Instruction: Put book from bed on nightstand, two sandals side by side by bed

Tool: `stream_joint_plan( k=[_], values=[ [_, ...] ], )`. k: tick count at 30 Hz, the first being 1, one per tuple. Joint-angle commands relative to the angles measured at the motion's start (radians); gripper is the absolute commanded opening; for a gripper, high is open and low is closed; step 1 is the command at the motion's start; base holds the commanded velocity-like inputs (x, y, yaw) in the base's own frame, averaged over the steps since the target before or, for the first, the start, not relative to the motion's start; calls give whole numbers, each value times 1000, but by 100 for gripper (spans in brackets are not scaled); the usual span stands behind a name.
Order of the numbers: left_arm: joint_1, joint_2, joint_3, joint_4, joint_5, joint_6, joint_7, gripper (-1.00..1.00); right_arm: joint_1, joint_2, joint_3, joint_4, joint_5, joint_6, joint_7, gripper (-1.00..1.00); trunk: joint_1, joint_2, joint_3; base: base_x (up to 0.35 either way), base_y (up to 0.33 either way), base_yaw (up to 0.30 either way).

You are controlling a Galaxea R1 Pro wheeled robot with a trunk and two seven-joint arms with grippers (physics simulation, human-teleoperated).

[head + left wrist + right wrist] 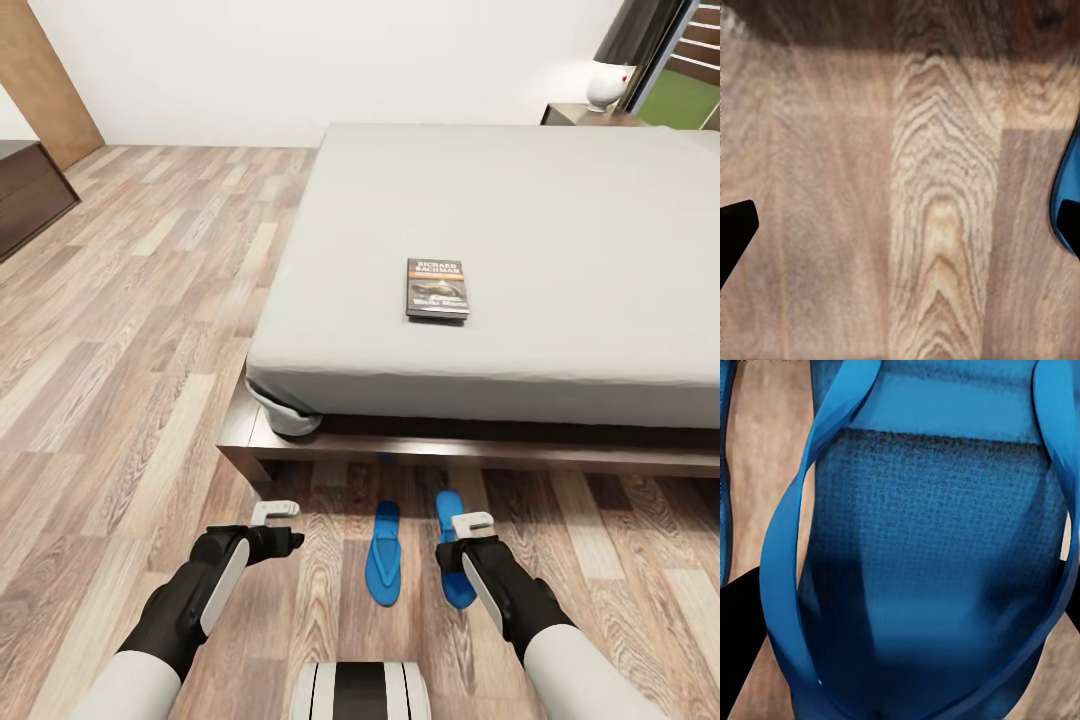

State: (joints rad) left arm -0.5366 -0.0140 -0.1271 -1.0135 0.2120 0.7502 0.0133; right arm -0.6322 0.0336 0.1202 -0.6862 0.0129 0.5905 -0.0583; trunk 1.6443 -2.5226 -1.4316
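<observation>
One sandal lies beside the bed (520,250); right end effector (900,607) holding the other.

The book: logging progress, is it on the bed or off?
On. The book lies flat, cover up, on the bed.

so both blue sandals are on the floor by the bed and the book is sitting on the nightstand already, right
Not quite. Only one sandal lies on the wood floor beside the bed, the other is held in the right gripper, and the book is on the grey mattress, not on a nightstand. The head view shows it lying flat near the bed's front edge.
</observation>
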Motion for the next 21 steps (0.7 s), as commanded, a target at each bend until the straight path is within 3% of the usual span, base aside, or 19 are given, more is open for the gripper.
stream_joint_plan(
  k=[1,21],
  values=[
    [0,0,0,0,4,4,2,100,0,0,4,-2,1,5,-2,-100,0,0,-1,0,0,0],
    [0,-1,0,7,4,2,4,100,0,-1,7,-5,-2,-22,6,-100,0,0,-1,0,59,0]
  ],
)
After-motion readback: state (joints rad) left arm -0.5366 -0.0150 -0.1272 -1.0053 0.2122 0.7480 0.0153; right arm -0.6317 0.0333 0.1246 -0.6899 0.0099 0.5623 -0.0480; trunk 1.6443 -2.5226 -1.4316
